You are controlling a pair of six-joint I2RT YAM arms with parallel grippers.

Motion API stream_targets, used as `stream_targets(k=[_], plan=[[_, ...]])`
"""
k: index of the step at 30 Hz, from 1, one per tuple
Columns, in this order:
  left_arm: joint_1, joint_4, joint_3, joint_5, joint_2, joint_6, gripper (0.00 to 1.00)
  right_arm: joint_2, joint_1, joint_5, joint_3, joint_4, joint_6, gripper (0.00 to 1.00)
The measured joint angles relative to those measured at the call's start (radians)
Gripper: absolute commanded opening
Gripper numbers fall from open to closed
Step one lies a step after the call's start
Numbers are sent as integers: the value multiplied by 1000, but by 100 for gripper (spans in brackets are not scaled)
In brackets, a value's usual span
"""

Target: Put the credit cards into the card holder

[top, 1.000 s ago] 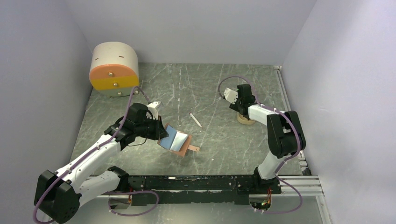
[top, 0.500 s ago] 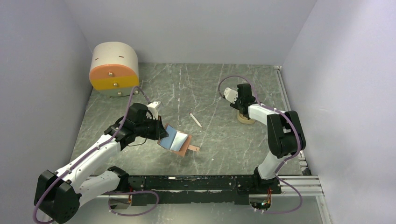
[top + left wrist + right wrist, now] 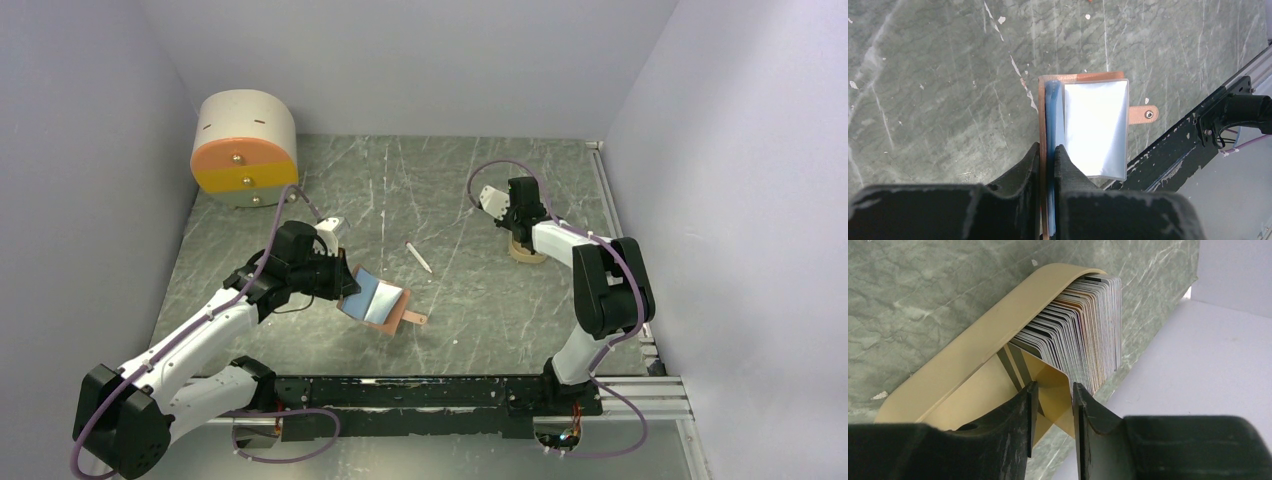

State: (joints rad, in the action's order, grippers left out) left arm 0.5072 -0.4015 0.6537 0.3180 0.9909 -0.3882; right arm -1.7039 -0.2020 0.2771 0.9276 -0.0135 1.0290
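Pale lavender walls point(image 3: 400, 60) closed in a green marbled table point(image 3: 470, 180), scuffed with white scratches.

The left gripper point(image 3: 1048, 162) was pressed together on the card holder point(image 3: 1095, 125), pinching its brown spine edge and blue inner sleeves between both fingers point(image 3: 1020, 172). The holder stood open ahead of the fingertips. A clear, glaring pocket fanned out to the gripper's right, and a small brown snap tab point(image 3: 1143, 114) stuck out from the holder's far side. Beyond the tab ran the black base rail point(image 3: 1188, 145). The white stick point(image 3: 419, 257) lay on the table further out from the holder, apart from it.

The right gripper point(image 3: 1053, 410) hung low over a beige oval tray point(image 3: 973, 355). The credit cards point(image 3: 1083, 335) stood on edge in it, packed in a tight row just ahead of the fingertips and to their right. Its jaws were parted, with a gap wider than a card is thick. A tan card point(image 3: 1050, 385) at the near end of the row leaned into that gap. Whether either pad touched it could not be told.

Far beyond the left gripper, a round drawer box point(image 3: 243, 148) with an orange and yellow face sat against the wall.
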Motion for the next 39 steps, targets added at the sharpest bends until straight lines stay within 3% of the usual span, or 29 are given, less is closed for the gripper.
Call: stream_targets(k=[17, 26, 30, 39], plan=[[0, 0, 0, 0, 0, 0, 9, 43, 2, -63, 27, -98, -41, 0], [-1, 0, 0, -1, 0, -1, 9, 122, -3, -206, 84, -315, -135, 0], [-1, 6, 0, -14, 6, -33, 9, 192, -17, -254, 94, -364, -249, 0], [-1, 151, -24, -31, 65, -204, 9, 359, -140, -308, 223, -367, -705, 0]])
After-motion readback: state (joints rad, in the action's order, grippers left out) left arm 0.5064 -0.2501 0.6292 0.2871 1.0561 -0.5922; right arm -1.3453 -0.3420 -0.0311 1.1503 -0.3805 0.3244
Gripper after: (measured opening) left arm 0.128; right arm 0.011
